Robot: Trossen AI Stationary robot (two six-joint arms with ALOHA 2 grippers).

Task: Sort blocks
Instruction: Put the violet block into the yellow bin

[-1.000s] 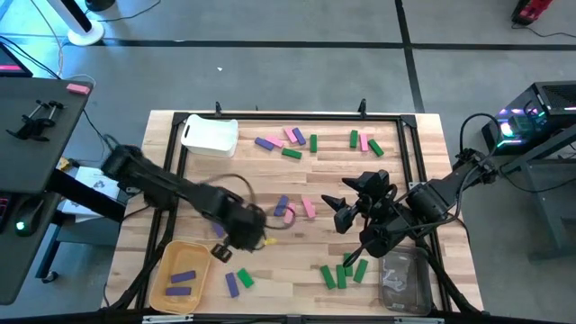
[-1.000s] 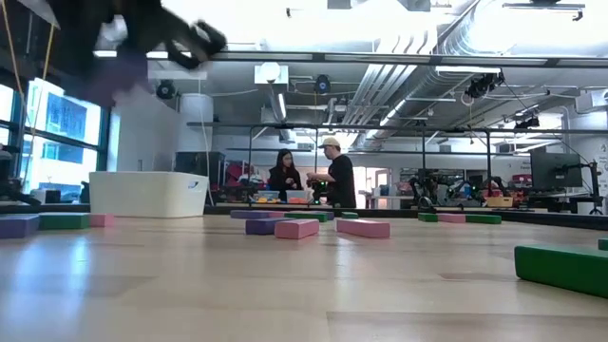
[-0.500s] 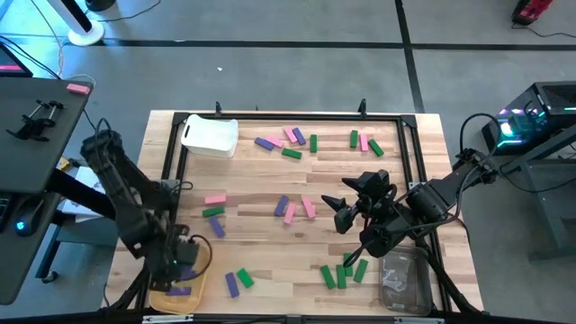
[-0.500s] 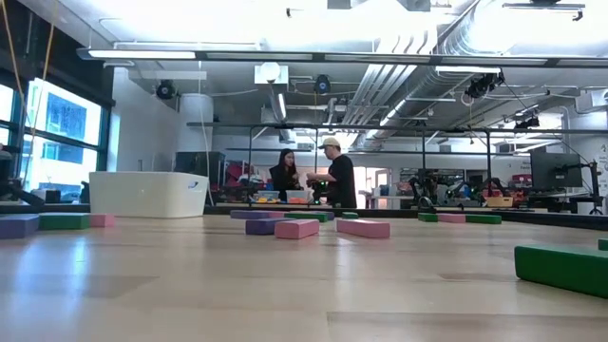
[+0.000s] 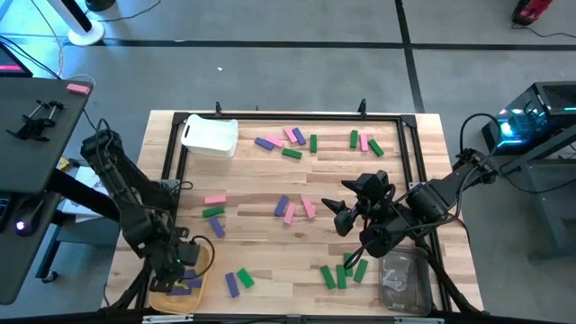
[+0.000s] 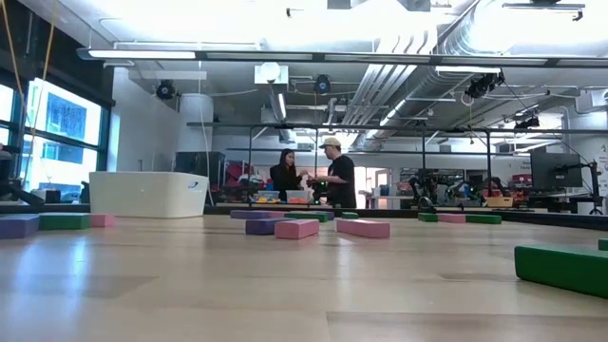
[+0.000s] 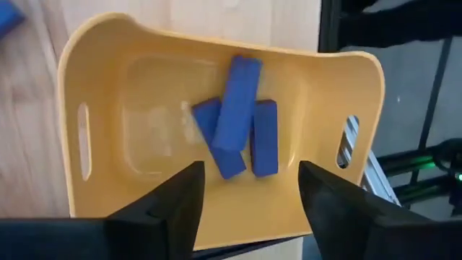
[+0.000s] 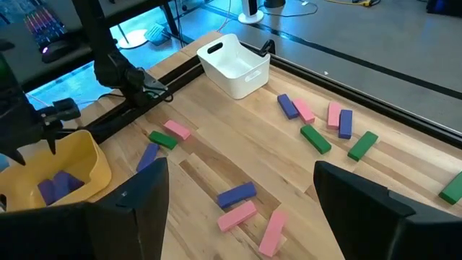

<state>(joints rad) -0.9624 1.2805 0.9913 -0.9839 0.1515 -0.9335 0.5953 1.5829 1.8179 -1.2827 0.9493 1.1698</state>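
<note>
My left gripper (image 5: 183, 261) hangs open over the yellow bin (image 5: 162, 292) at the table's near left corner, pointing steeply down. Three purple blocks (image 7: 242, 123) lie in a heap on the floor of the yellow bin (image 7: 94, 65), below the gripper (image 7: 250, 180) and clear of its fingers. Pink, green and purple blocks lie flat in loose groups at the far side (image 5: 288, 139), in the middle (image 5: 292, 209) and near the front (image 5: 342, 272). My right gripper (image 5: 337, 214) waits open above the table's right half, holding nothing (image 8: 242, 180).
A white bin (image 5: 210, 135) stands at the far left and a clear bin (image 5: 402, 279) at the near right corner. A dark frame rail (image 5: 414, 162) runs along the table's edges. Two people (image 6: 318, 176) stand in the room far behind the table.
My left gripper has swung from the table's middle toward the near left corner, rolling as it went, and is still moving over the yellow bin. The bin showed two purple blocks a second ago; three lie in it now.
</note>
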